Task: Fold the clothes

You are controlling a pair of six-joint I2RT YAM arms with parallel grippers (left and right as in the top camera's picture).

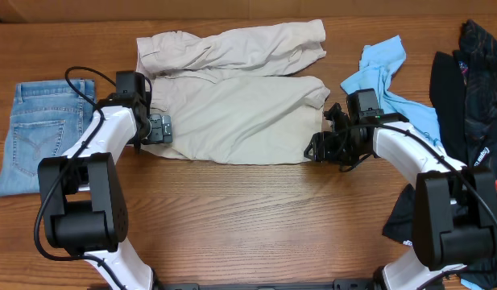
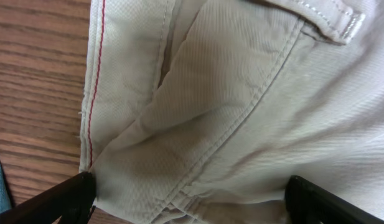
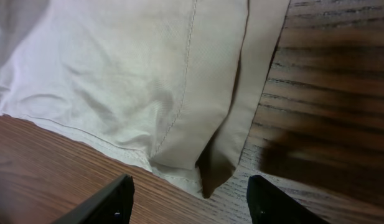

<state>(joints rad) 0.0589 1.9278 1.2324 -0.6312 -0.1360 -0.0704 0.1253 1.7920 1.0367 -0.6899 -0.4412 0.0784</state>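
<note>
Pale beige shorts lie spread across the middle of the table, one leg folded along the far side. My left gripper hovers at their left edge. In the left wrist view it is open wide, its black fingers astride the seamed cloth without pinching it. My right gripper is at the shorts' near right corner. Its jaws are closing, with the hem corner reaching in between the fingertips. A light-blue shirt and black garments lie at the right.
Folded blue jeans rest at the far left, beside the left arm. More dark clothing hangs by the right arm's base. Bare wooden table runs along the front.
</note>
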